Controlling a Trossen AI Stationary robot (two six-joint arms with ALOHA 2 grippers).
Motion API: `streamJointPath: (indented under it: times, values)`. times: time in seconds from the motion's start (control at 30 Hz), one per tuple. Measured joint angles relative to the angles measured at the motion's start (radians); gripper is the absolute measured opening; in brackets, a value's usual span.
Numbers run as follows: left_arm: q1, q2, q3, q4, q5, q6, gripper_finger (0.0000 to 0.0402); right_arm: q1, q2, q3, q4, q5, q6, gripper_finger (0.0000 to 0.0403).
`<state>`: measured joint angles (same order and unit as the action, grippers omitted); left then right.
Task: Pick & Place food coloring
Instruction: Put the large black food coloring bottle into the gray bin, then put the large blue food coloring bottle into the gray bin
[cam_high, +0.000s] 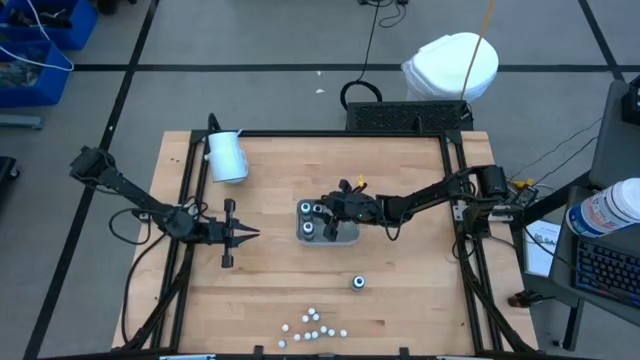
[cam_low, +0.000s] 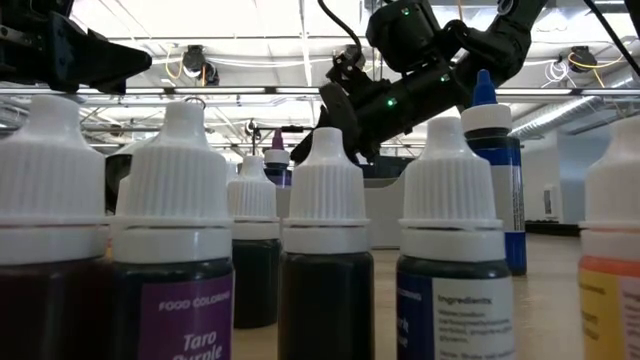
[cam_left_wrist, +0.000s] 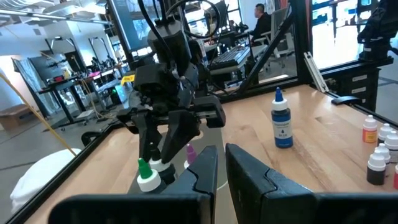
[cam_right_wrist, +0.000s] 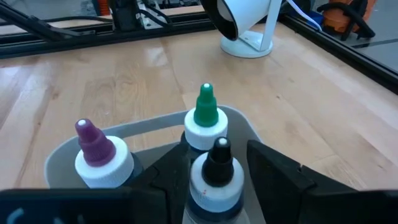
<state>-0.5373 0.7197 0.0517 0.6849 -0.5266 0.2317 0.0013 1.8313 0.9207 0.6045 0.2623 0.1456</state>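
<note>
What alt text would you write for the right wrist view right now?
The right end effector straddles a black-tipped bottle standing in a pale grey tray, one dark finger on each side of it. A green-tipped bottle and a purple-tipped bottle stand in the tray too; a white cylinder is held up on a stand on the wooden table beyond.

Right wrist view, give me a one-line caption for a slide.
Right pincer straddling a black-tipped bottle in the grey tray, beside green-tipped and purple-tipped bottles.
</note>
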Motion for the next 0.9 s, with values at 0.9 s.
streamJointPath:
  times: [0.9]
  values:
    - [0.000, 0.000, 0.000, -0.009, -0.152, -0.032, 0.0042, 0.125, -0.531, -0.148, -0.329, -0.110, -0.118, 0.0122]
